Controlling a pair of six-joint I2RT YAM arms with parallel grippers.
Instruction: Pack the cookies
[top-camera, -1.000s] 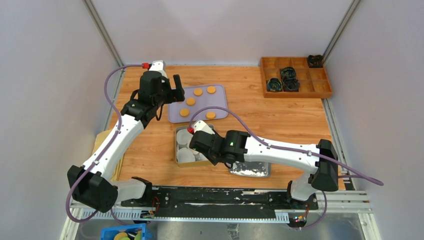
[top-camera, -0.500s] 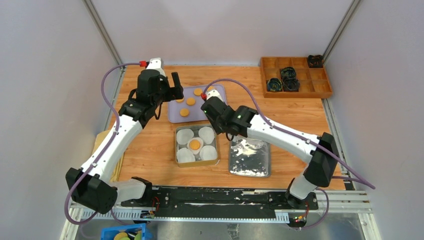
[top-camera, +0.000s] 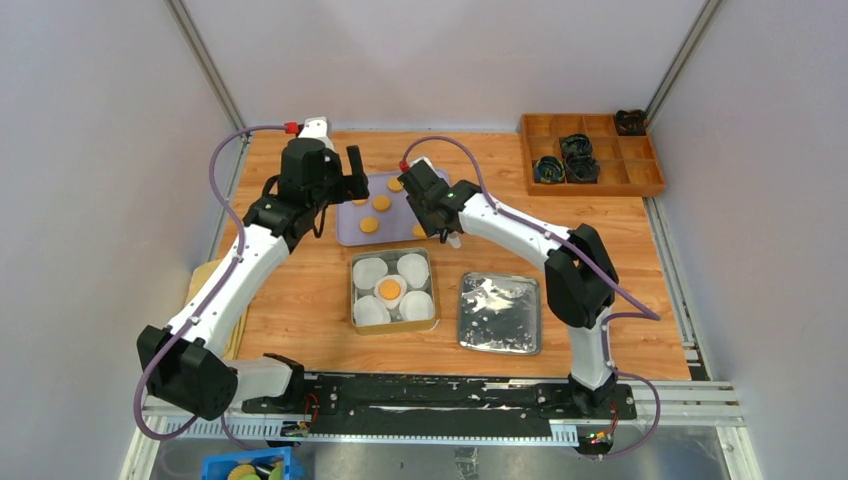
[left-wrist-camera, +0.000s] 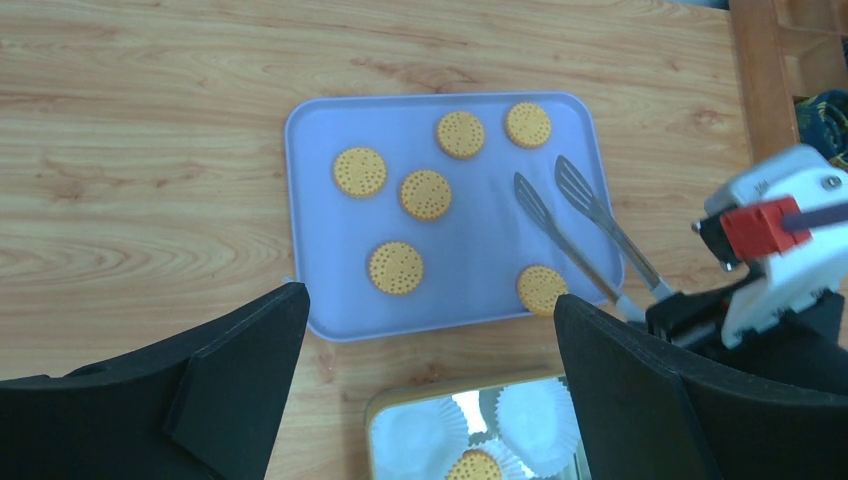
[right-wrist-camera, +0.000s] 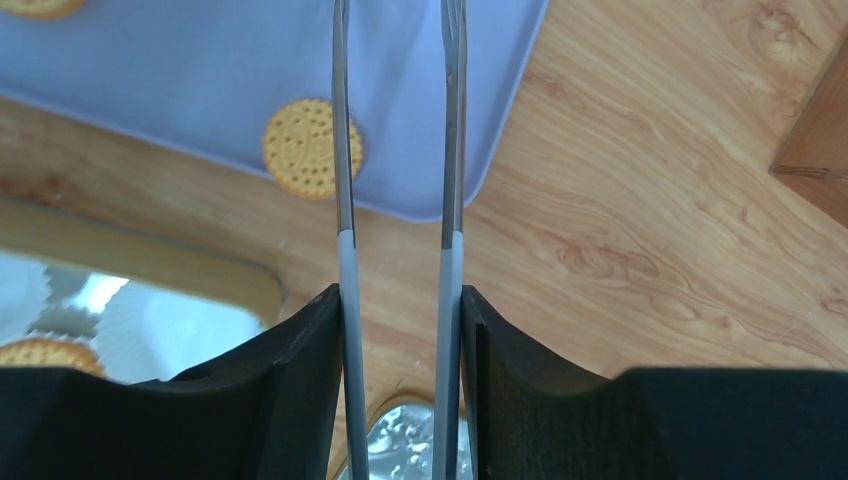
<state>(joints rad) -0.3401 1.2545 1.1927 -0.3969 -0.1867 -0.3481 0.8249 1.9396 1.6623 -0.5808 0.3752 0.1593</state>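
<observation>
Several cookies (left-wrist-camera: 426, 194) lie on a lavender tray (top-camera: 345, 232), also seen in the left wrist view (left-wrist-camera: 480, 230). One cookie (top-camera: 390, 290) sits in the centre paper liner of a gold-rimmed tin (top-camera: 353, 292). My right gripper (top-camera: 433, 214) is shut on metal tongs (left-wrist-camera: 536, 209) whose tips are apart above the tray's right part. In the right wrist view the gripper (right-wrist-camera: 400, 390) grips the tongs (right-wrist-camera: 345, 200), with a cookie (right-wrist-camera: 305, 148) under the left arm of the tongs. My left gripper (top-camera: 345, 185) hangs wide open and empty over the tray's near left edge (left-wrist-camera: 430, 400).
The tin's silver lid (top-camera: 499, 312) lies right of the tin. A wooden compartment box (top-camera: 590, 153) with dark items stands at the back right. White paper liners (top-camera: 369, 271) fill the tin. A tan board (top-camera: 205, 275) shows at the left edge.
My right gripper with the tongs has moved from over the tin back to the tray's right side, leaving a cookie in the centre liner. The left arm has barely moved.
</observation>
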